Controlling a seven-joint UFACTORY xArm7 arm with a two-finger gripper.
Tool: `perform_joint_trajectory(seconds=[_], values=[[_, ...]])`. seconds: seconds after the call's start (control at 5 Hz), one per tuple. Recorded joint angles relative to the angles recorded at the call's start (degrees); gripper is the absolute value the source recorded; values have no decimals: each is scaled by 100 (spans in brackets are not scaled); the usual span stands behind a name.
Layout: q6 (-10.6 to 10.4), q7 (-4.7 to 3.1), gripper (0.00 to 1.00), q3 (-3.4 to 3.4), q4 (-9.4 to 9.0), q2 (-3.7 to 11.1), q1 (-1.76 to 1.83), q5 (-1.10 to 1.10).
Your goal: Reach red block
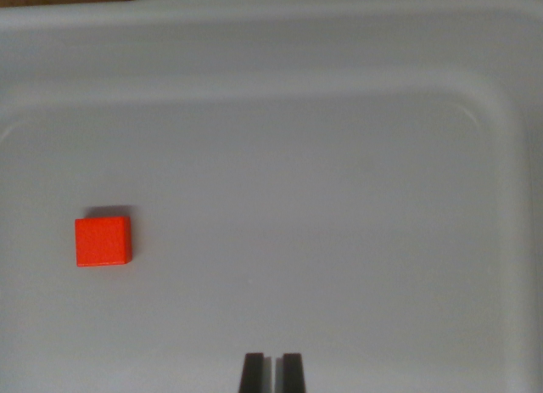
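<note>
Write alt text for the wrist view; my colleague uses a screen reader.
A small red block lies flat in a pale grey tray, toward the wrist view's left. The dark gripper shows at the bottom edge, nearly closed, well apart from it.

Your wrist view holds one small, square, bright red block (103, 241), flat-topped and of matte finish, the only item of its kind. You have one pale grey-white plastic tray (339, 87) with rounded corners and a raised rim, which carries the block on its floor. You may also count one dark gripper (272, 366) at the bottom edge, showing two black fingertips (253, 372) set side by side with a narrow gap between them.
</note>
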Motion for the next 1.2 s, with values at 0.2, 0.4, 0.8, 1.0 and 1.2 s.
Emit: perform_joint_trajectory(seconds=[0.2, 0.4, 0.8, 1.0, 1.2], values=[[0, 0, 0, 0, 0, 0, 0, 0], [0, 0, 0, 0, 0, 0, 0, 0], [-26, 1, 0, 4, -12, 16, 6, 0], [-95, 3, 0, 16, -45, 61, 20, 0], [-95, 3, 0, 16, -45, 61, 20, 0]])
